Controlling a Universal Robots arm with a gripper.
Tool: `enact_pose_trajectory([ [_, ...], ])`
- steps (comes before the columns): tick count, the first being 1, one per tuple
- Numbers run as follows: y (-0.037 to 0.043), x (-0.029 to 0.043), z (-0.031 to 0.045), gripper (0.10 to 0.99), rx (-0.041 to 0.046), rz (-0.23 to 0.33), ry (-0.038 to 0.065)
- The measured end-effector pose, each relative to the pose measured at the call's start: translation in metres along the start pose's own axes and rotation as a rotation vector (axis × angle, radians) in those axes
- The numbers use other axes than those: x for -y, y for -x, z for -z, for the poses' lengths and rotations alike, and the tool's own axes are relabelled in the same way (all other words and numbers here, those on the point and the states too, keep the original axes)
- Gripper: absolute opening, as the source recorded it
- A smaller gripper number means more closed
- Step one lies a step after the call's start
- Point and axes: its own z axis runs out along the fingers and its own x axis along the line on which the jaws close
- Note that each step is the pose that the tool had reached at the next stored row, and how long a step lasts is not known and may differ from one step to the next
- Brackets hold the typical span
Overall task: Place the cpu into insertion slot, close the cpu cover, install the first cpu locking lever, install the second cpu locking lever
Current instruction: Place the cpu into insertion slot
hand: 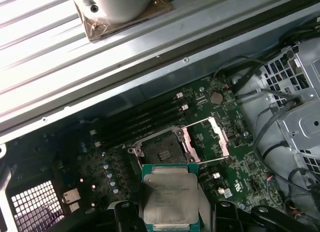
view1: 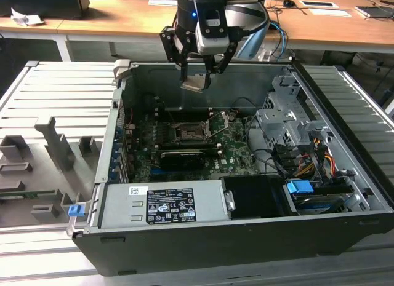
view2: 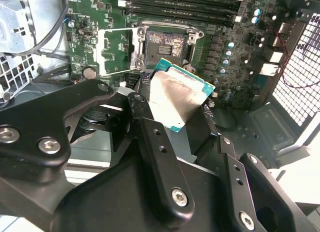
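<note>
The end effector (view1: 196, 77) hangs over the open computer case (view1: 184, 237), its fingers clamped on the cpu (view1: 194, 84), which is held in the air well above the green motherboard (view1: 237, 152). In the second wrist view the insertion slot (view2: 166, 44) lies bare beyond the chip, apart from it. The cpu cover (hand: 221, 138) is swung open beside the socket. The case rests on a ribbed grey desk (view1: 55, 89).
</note>
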Motion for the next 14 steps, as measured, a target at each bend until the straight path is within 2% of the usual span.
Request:
enact_pose_trajectory([
  [14, 0.0, 0.0001, -0.0006, 0.529, 0.0048, -0.052, 0.001],
])
